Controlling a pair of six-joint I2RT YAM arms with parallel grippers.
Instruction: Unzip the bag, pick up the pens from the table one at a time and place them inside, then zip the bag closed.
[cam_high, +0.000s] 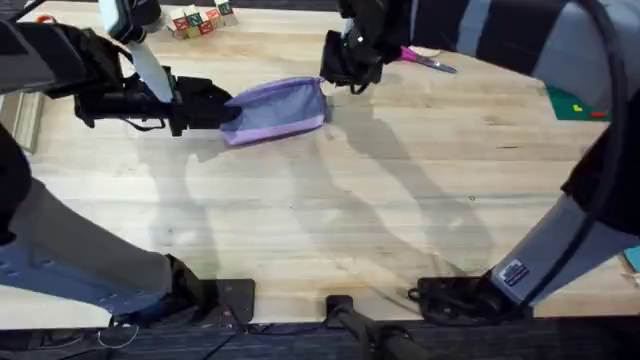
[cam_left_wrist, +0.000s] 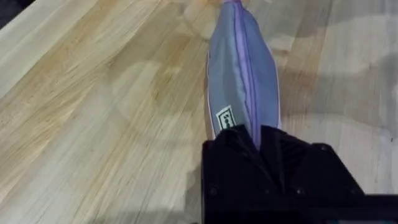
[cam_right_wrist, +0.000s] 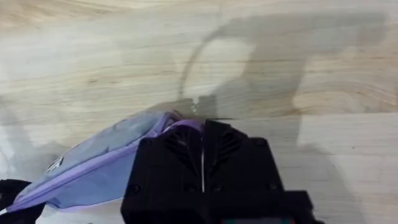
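Zipping stage, judging by no pens visible: left gripper (cam_left_wrist: 258, 140) clamped on lavender fabric pencil pouch (cam_high: 278, 110); right gripper (cam_right_wrist: 202, 158) pinched closed at opposite end, seemingly on the zipper pull. Next: release the pouch.

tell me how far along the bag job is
Early or late, unclear: the bag's zipper looks closed. In hand: left gripper clamps one end, right gripper is shut at the other, probably on the zipper pull. No pens are seen, so whether they're packed is unknown.
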